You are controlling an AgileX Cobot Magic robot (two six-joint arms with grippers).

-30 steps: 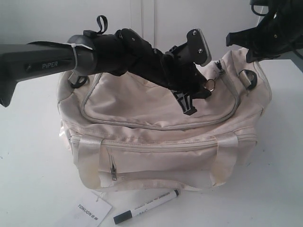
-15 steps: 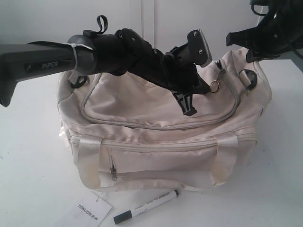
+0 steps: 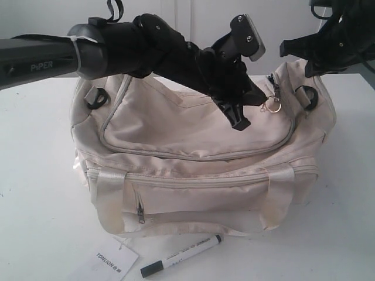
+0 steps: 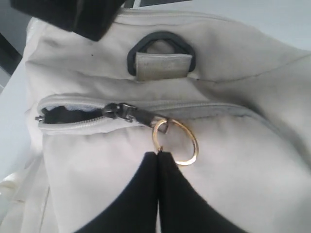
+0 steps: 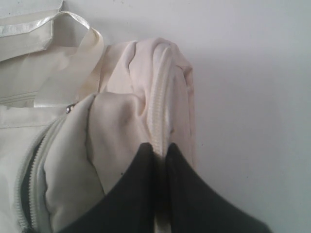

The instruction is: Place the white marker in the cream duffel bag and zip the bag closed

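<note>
White marker (image 3: pixel 181 256) lies on the worktop (image 3: pixel 35 175) just in front of the cream duffel bag (image 3: pixel 193 126), so by the look of it you're opening the zip first. Your left claw (image 4: pixel 158 154) is pressed together, pinching the edge of the gold ring pull (image 4: pixel 195 143); only a short stretch gapes open. Your right claw (image 5: pixel 158 148) is clamped on the bag's end seam, likely bracing the fabric against that pull.

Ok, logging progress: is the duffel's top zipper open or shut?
Barely open. Left wrist view shows a short dark gap behind the slider; beyond it the cream duffel bag's track looks closed.
</note>
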